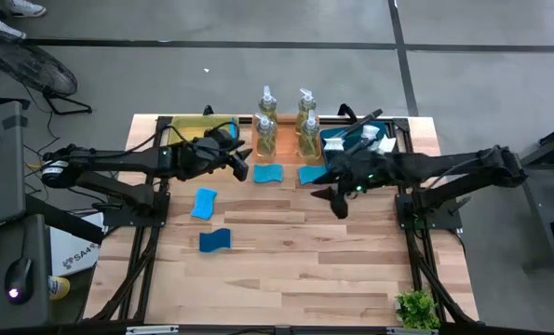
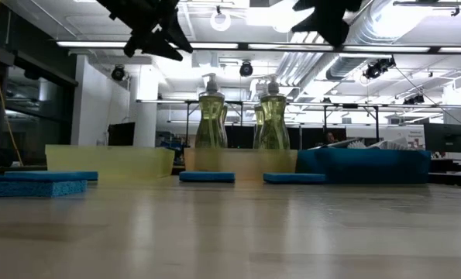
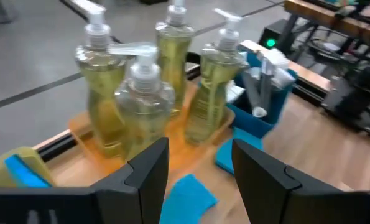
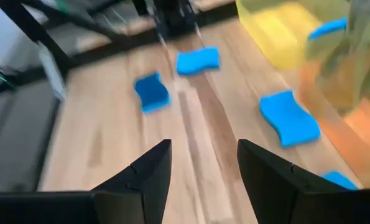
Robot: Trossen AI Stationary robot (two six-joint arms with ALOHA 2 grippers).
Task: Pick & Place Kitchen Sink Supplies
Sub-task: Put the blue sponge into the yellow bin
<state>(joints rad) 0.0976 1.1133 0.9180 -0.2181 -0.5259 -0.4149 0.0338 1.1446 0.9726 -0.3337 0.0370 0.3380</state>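
Observation:
Several clear soap bottles (image 1: 284, 121) stand in an orange tray (image 1: 286, 149) at the table's far edge. Dark-handled brushes (image 1: 365, 135) lie in a blue tray (image 1: 337, 140) to its right. Two blue sponges (image 1: 268, 173) (image 1: 309, 174) lie just in front of the trays, and two more (image 1: 204, 202) (image 1: 215, 240) lie at mid-left. My left gripper (image 1: 244, 160) hovers open above the table near the bottles (image 3: 141, 99), with nothing between its fingers. My right gripper (image 1: 331, 197) hovers open over the middle of the table, also empty (image 4: 203, 165).
A yellow tray (image 1: 197, 128) at the far left holds another blue sponge (image 1: 230, 126). A small green plant (image 1: 416, 307) sits at the near right corner. Bare wood lies across the table's near half.

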